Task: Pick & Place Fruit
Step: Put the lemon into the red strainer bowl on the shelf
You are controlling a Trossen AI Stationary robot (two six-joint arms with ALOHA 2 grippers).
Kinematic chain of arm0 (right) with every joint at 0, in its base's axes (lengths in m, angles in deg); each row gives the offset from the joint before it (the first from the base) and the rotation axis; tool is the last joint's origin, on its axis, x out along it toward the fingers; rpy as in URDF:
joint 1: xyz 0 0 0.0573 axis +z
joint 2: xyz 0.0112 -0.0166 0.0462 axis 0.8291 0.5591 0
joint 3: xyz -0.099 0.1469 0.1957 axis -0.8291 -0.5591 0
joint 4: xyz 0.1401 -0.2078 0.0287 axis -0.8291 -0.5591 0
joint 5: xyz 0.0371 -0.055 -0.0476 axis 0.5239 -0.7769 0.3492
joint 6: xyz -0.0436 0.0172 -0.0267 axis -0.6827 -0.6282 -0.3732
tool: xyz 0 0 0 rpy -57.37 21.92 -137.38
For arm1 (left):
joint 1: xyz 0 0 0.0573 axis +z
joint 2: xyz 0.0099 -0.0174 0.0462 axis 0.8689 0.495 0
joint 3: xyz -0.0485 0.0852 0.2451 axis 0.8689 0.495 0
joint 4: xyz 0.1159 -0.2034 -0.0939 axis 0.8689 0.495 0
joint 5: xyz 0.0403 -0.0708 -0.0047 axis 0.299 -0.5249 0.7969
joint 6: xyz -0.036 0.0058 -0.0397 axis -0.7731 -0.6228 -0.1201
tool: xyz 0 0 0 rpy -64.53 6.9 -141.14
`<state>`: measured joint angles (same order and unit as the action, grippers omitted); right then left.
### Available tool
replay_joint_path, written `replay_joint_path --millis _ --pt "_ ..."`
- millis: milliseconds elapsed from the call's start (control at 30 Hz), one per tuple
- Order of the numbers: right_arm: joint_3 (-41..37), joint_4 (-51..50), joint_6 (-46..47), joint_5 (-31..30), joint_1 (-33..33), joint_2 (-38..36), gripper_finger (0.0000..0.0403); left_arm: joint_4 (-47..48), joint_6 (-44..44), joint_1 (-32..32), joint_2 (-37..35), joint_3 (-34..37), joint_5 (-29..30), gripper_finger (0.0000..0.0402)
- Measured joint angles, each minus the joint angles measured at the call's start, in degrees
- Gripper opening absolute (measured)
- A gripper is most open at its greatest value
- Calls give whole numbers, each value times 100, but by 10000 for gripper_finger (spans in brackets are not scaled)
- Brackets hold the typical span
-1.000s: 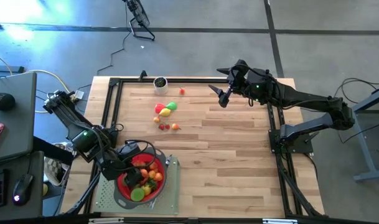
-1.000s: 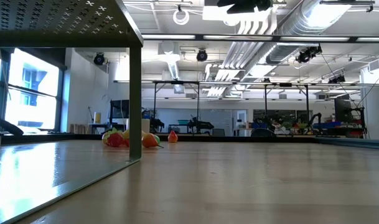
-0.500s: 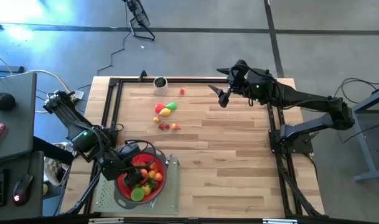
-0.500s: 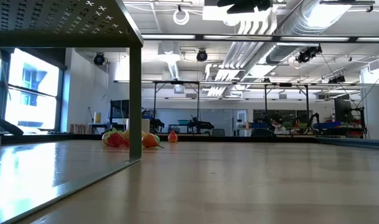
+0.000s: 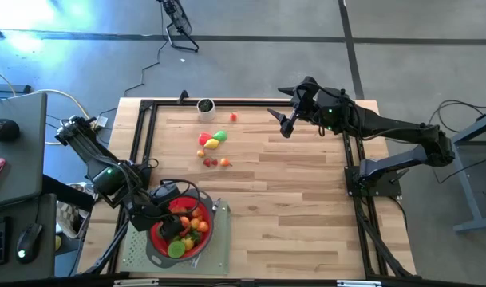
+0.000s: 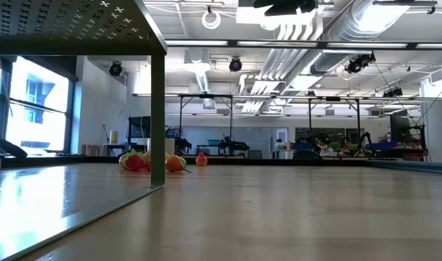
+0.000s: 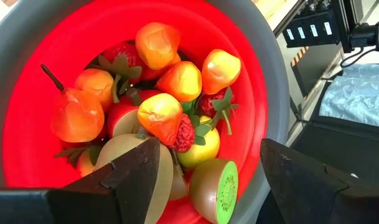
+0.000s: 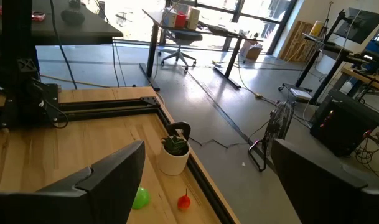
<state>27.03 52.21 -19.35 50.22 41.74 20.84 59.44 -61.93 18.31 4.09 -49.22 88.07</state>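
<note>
The red strainer with a grey rim (image 5: pixel 153 239) stands on a grey perforated metal stand at the table's near left and holds several toy fruits (image 7: pixel 159 115): orange, red and yellow pieces and cut kiwi halves. My left gripper (image 5: pixel 175 226) (image 7: pixel 208 177) hangs open over them, one finger on each side of the pile. More fruits lie on the bare wood: a red, yellow and green cluster (image 5: pixel 213 140), small red ones (image 5: pixel 215 162) and a single red one (image 5: pixel 233 117) (image 8: pixel 184 201). My right gripper (image 5: pixel 287 123) (image 8: pixel 205 180) is open, held above the far right of the table.
A small potted plant in a white pot (image 5: pixel 205 105) (image 8: pixel 173 152) stands at the far edge. A black frame (image 5: pixel 144 127) borders the table. In the low view the loose fruits (image 6: pixel 152 162) show far off behind a metal post (image 6: pixel 157 116). Bare wood stretches across the middle and right.
</note>
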Motion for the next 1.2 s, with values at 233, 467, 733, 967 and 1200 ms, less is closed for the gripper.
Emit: replay_joint_path --millis 233,467,733,967,1200 --pt "0 0 0 1 0 1 341 2 -40 2 -2 0 46 271" --pt "0 0 0 1 0 0 341 -25 -41 0 0 0 48 271" --pt "0 0 0 0 1 1 341 -143 -42 2 0 1 120 271" --pt "1 0 0 0 1 1 341 -230 70 7 -61 7 633 271" --pt "0 2 0 0 2 1 341 -1010 507 0 -691 4 1226 271"
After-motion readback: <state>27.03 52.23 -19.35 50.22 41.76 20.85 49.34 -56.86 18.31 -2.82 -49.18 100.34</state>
